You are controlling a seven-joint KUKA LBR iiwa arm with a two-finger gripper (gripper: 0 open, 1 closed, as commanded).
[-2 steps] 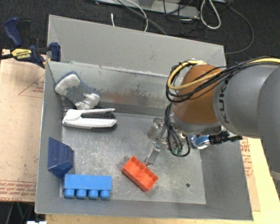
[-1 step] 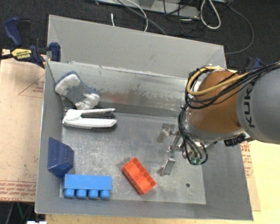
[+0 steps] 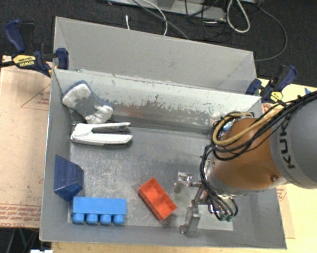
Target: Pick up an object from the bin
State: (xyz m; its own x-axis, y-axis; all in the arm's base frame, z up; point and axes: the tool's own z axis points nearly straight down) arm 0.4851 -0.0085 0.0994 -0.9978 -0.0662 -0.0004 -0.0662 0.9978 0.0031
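The orange-red rectangular block (image 3: 157,198) (two shallow recesses on its top face) lies tilted on the bin (image 3: 155,154) floor, toward the middle of the near edge. Just to its right stands the gripper (image 3: 187,205), its two metal fingers spread apart, one above the other in the view, with nothing between them; the block's right end sits close beside them. Further left along the near edge lies a light-blue studded brick (image 3: 99,210), and a dark-blue wedge (image 3: 68,177) rests by the left wall. A white stapler-shaped thing (image 3: 101,134) and a grey-white lump (image 3: 78,96) occupy the far left corner.
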